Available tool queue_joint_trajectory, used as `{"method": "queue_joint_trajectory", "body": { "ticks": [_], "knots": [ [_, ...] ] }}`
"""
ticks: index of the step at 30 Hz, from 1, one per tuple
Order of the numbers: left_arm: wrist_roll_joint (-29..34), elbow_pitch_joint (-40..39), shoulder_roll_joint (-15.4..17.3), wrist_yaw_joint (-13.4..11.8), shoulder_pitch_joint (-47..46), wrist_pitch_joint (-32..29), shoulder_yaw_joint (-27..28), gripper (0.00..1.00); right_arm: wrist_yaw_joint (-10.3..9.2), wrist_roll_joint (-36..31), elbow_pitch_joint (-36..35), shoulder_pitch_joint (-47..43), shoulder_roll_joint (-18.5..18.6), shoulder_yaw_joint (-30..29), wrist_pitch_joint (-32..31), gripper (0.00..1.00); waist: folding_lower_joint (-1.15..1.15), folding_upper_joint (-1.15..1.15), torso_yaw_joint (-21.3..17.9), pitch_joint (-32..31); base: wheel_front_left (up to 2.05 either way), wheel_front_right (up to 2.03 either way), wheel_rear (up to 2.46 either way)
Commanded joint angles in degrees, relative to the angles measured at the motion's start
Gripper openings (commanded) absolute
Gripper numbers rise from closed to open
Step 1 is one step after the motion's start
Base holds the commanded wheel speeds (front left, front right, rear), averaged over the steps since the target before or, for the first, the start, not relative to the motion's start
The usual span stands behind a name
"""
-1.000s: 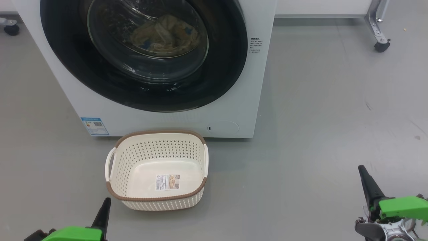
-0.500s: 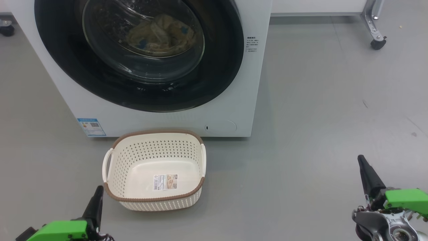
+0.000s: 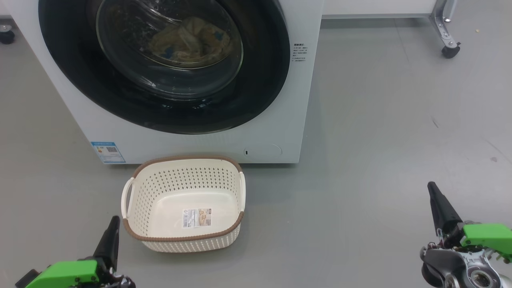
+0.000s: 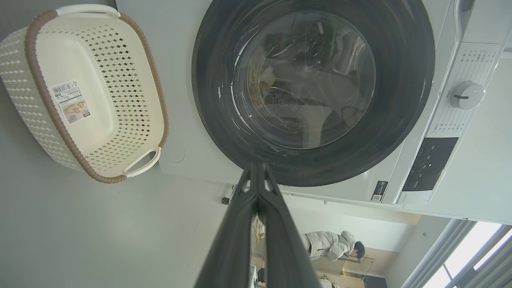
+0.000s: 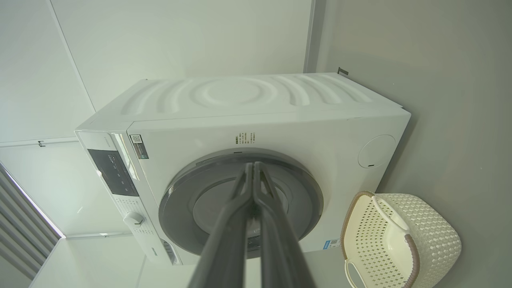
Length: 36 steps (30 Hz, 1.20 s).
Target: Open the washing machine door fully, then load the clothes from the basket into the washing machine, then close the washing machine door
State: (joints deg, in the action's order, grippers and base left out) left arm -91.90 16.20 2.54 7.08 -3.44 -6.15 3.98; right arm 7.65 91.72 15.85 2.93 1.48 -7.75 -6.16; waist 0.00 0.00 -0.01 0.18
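The washing machine point(image 3: 280, 120) stands ahead with the washing machine door point(image 3: 260, 80) shut flat against its front. Through the glass bowl I see the clothes point(image 3: 188, 38), pale yellow with blue patches, lying in the drum. The basket point(image 3: 180, 239) sits on the floor just before the machine, with only a label sticker on its bottom. My left gripper point(image 3: 115, 220) is shut and holds nothing, just left of the basket's near corner. My right gripper point(image 3: 431, 187) is shut and holds nothing, far right over bare floor. In the left wrist view the left gripper point(image 4: 256, 166) points at the door's rim point(image 4: 400, 120).
Grey floor spreads to the right of the machine. A metal frame leg on a caster point(image 3: 450, 51) stands at the back right, another caster point(image 3: 6, 36) at the far left. A person point(image 4: 332, 244) sits far off in the left wrist view.
The head camera has shifted, so the whole scene sits slightly further left. Both gripper tips reach a little higher in the view. Door, basket and clothes have not moved.
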Motion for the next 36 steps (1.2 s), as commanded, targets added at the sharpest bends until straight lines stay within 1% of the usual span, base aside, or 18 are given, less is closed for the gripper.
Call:
{"method": "queue_joint_trajectory", "body": {
  "ticks": [1, 36],
  "knots": [
    [-0.3, -2.1, 0.4, 0.4, -2.7, -0.3, 2.4, 0.00, -0.16, 0.4, -1.8, 3.3, 1.4, 1.2, -0.3, 0.00, 0.00, 0.00, 0.0, 0.0, 0.00, 0.00, 0.00],
    [-0.3, -2.1, 0.4, 0.4, -2.7, -0.3, 2.5, 0.00, -0.16, 0.5, -1.8, 3.3, 1.4, 1.2, -0.3, 0.00, 0.00, 0.00, 0.0, 0.0, 0.00, 0.00, 0.00]
  ]
}}
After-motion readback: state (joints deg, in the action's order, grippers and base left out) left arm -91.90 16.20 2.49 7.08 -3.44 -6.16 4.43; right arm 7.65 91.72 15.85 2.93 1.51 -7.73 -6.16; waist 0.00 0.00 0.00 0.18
